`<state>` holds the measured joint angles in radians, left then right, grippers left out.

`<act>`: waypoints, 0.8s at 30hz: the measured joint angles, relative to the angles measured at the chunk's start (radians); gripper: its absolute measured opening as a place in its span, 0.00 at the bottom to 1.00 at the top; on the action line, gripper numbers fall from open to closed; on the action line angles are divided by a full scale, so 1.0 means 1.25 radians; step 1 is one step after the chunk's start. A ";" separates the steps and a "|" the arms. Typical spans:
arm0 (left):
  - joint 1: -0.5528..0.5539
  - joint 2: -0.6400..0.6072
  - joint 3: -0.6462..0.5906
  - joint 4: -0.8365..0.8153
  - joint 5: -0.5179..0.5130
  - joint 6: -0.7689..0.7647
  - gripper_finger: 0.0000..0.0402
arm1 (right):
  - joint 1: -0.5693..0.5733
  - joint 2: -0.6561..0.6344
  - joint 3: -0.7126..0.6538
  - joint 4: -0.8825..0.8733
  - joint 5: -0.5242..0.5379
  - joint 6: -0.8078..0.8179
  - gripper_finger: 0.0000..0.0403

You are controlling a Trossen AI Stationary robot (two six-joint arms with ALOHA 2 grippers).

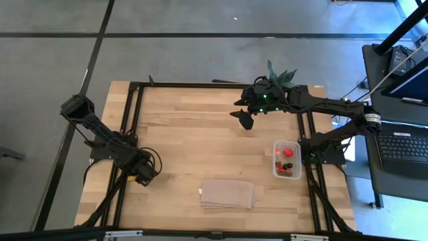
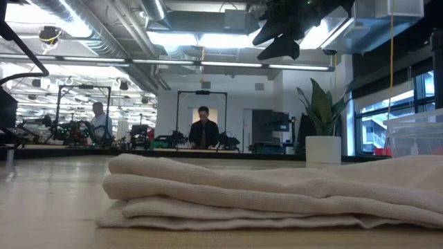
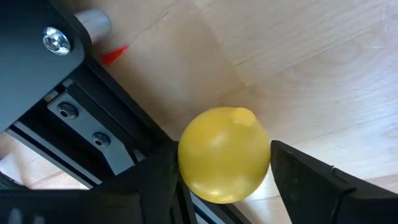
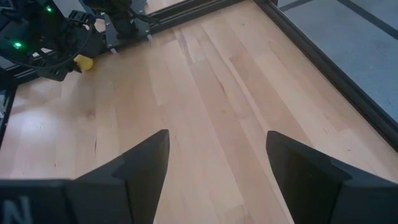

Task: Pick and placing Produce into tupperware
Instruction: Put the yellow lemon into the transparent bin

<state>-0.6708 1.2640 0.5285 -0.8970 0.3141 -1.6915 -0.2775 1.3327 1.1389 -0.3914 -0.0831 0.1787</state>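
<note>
A yellow produce piece (image 3: 224, 155), round with a small nub, lies on the wooden table beside the black frame rail at the near left. My left gripper (image 1: 143, 175) points steeply down over it, its fingers closed in on the piece's two sides. The right wrist view shows the same piece (image 4: 83, 62) under that arm. The clear tupperware (image 1: 287, 159) stands at the table's right edge with red and dark pieces inside. My right gripper (image 1: 245, 119) hangs open high above the far middle of the table, holding nothing. My left gripper has the yellow piece between its two fingers, one finger (image 3: 163, 171) on one side and the other finger (image 3: 292, 171) on the opposite side, about at its widest part (image 3: 264, 158). The fingers come from above, slanting down. The piece sits on the table.
A folded tan cloth (image 1: 228, 193) lies near the front middle of the table. A black frame rail (image 3: 93, 118) runs close beside the yellow piece. A green plant in a white pot (image 1: 281, 73) stands at the far right. Bare wood spreads between the arms.
</note>
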 joint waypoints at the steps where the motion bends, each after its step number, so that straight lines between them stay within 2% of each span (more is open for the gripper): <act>1: 0.000 0.000 0.000 0.000 0.000 0.000 0.59 | 0.000 0.000 0.000 0.000 0.000 0.000 0.67; 8: 0.000 0.000 0.000 -0.010 -0.004 0.000 0.50 | 0.000 0.000 0.000 -0.001 0.000 0.000 0.67; 19: 0.000 -0.001 0.001 -0.009 -0.020 0.000 0.50 | 0.000 0.000 0.000 -0.002 0.000 0.000 0.67; 24: 0.013 -0.001 0.039 0.005 -0.082 0.041 0.50 | 0.000 0.000 0.000 -0.002 0.000 0.000 0.67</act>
<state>-0.6550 1.2629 0.5767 -0.8909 0.2120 -1.6406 -0.2775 1.3327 1.1389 -0.3937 -0.0830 0.1783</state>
